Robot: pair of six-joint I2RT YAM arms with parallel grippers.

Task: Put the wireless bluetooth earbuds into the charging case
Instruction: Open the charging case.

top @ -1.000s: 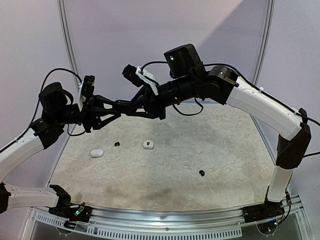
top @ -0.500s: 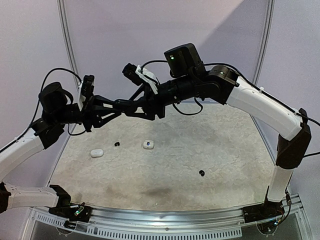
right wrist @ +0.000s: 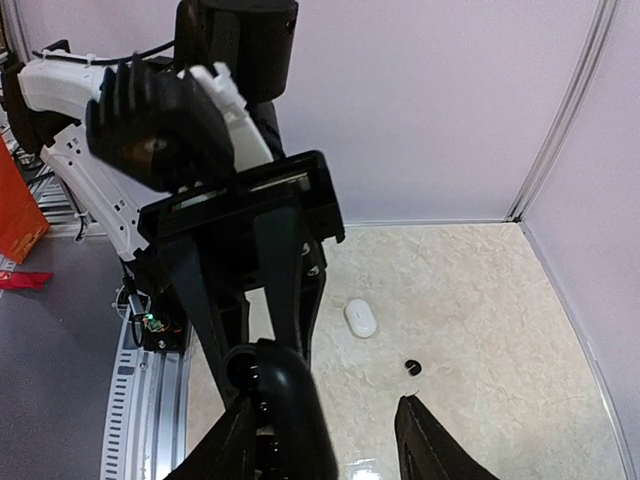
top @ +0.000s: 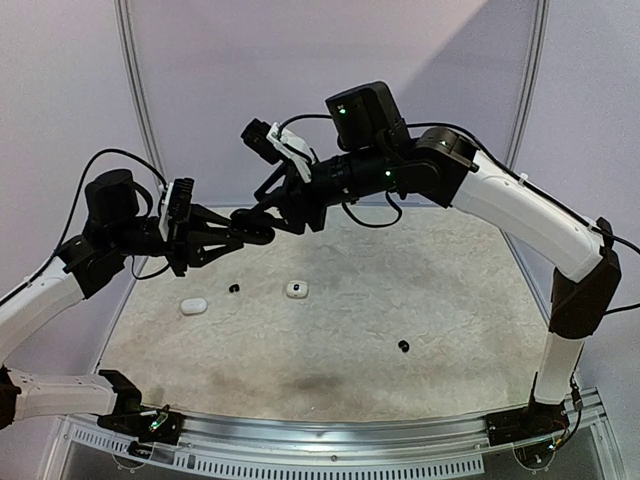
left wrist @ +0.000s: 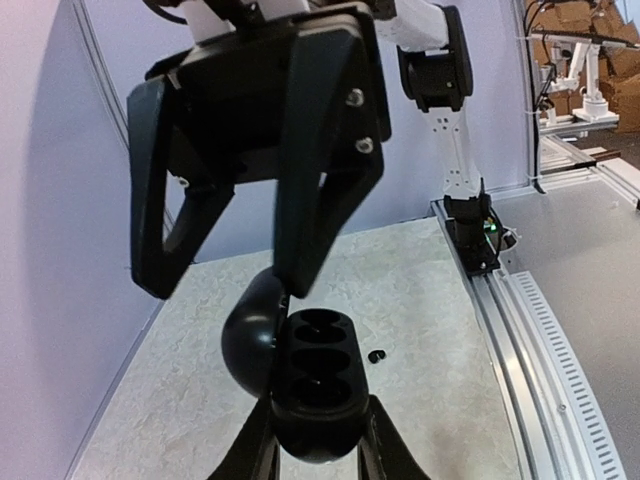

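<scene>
My left gripper (left wrist: 315,445) is shut on the base of an open black charging case (left wrist: 318,385) and holds it in the air above the table's far left. The lid (left wrist: 252,332) hangs open to the left, and the sockets look empty. My right gripper (left wrist: 228,285) is part open just above the case, with one fingertip (left wrist: 298,282) at the lid's hinge. In the right wrist view the lid (right wrist: 292,410) sits between my right gripper's (right wrist: 325,435) spread fingers. The two grippers meet in the top view (top: 255,230). Black earbuds (top: 234,290) (top: 403,346) lie on the table.
A closed white case (top: 194,305) lies at the left on the mottled mat (top: 450,300); it also shows in the right wrist view (right wrist: 360,318), beside a black earbud (right wrist: 411,367). A small white piece with a dark spot (top: 296,289) lies mid-table. A rail (top: 330,440) runs along the near edge.
My left gripper has dipped a little and rolled, bringing the case under the right gripper. The right arm has lifted a little and shifted left. Things on the table have not moved.
</scene>
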